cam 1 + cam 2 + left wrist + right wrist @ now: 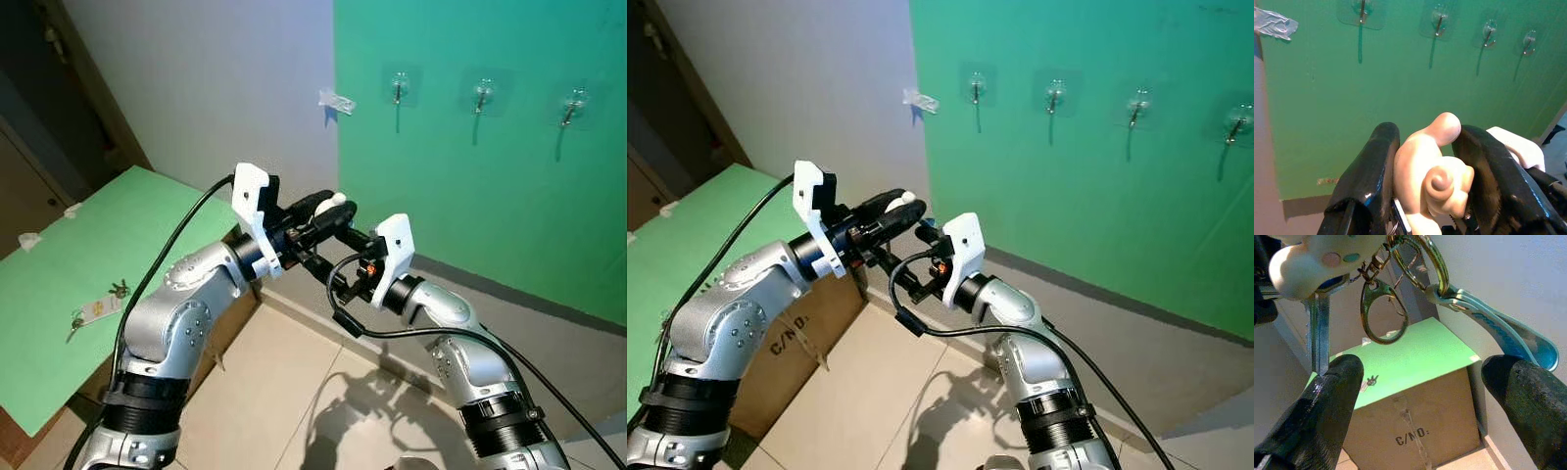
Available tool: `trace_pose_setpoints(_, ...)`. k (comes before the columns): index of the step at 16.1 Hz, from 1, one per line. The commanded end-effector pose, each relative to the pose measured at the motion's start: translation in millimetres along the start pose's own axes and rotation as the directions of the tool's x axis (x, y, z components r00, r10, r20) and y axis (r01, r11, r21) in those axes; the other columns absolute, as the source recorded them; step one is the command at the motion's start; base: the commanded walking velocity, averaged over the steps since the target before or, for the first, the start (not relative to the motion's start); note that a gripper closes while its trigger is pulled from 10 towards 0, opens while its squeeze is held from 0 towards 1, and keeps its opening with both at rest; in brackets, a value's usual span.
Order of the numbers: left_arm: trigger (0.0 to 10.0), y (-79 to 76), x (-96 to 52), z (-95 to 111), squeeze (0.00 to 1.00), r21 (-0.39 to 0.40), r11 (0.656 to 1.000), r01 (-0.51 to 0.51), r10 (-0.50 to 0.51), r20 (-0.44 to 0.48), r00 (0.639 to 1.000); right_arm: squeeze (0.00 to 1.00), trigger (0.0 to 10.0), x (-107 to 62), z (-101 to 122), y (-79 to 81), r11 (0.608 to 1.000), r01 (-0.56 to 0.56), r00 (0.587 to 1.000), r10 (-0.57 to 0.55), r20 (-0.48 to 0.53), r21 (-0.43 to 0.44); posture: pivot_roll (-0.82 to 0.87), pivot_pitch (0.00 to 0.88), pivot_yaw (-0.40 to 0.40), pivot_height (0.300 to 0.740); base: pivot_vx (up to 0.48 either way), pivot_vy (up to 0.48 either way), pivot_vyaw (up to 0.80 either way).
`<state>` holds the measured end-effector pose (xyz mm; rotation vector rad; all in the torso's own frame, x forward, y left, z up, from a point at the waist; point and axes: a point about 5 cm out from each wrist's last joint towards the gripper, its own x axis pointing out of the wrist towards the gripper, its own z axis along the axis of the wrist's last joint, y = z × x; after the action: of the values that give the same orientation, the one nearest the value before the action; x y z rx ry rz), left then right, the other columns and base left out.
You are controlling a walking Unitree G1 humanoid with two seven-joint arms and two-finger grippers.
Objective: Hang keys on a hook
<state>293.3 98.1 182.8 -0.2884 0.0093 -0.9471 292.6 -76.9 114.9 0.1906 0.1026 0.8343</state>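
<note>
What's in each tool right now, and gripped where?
Left tool is shut on the key bunch, clamped on its cream figurine charm; key, rings and blue strap dangle below. Right tool is open under them, holding nothing.

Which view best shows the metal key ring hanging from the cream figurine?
The right wrist view: the metal key ring, clasp and blue strap hang below the cream figurine. The left wrist view shows the left gripper clamping the figurine; the eye views show it from afar.

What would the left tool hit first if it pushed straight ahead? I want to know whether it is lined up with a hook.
Probably bare green wall. The left tool, shut on the keychain figure, seems aimed below the hooks, though depth is unclear.
</note>
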Motion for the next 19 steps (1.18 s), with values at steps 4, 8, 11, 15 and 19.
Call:
trace_pose_setpoints(4, 0.0, 6.7, -1.0, -3.9, 0.0, 0.018, 1.0, -0.024, 0.024, -0.04, 0.999, 1.0, 10.0, 2.5, 11.3, 2.1, 1.0, -0.006, 0.999, 0.007, 0.051, -0.012, -0.26, 0.02, 0.135, 0.74, 0.0, 0.0, 0.0)
trace_pose_setpoints(8, 7.2, 16.6, -2.1, -1.6, 0.0, 0.097, 0.993, -0.064, 0.071, -0.065, 0.995, 1.0, 10.0, 2.2, 10.3, 1.7, 1.0, -0.004, 0.999, 0.004, 0.048, -0.016, -0.26, 0.017, 0.141, 0.74, 0.0, 0.0, 0.0)
trace_pose_setpoints(11, 10.0, 28.1, -2.3, 0.7, 0.0, 0.139, 0.982, -0.131, 0.142, -0.067, 0.988, 1.0, 10.0, 1.7, 9.0, 2.3, 1.0, 0.0, 0.999, 0.0, 0.048, -0.012, -0.26, 0.02, 0.143, 0.74, 0.0, 0.0, 0.0)
trace_pose_setpoints(15, 10.0, 36.1, -4.9, 1.7, 0.0, 0.156, 0.972, -0.176, 0.187, -0.062, 0.98, 1.0, 10.0, 1.8, 8.7, 2.1, 1.0, 0.004, 0.999, -0.003, 0.05, -0.013, -0.26, 0.022, 0.153, 0.74, 0.0, 0.0, 0.0)
trace_pose_setpoints(19, 10.0, 44.0, -10.6, 7.9, 0.0, 0.167, 0.964, -0.209, 0.22, -0.05, 0.974, 1.0, 10.0, 2.4, 7.3, 3.6, 1.0, 0.004, 0.999, -0.003, 0.046, -0.022, -0.26, 0.033, 0.158, 0.74, 0.0, 0.0, 0.0)
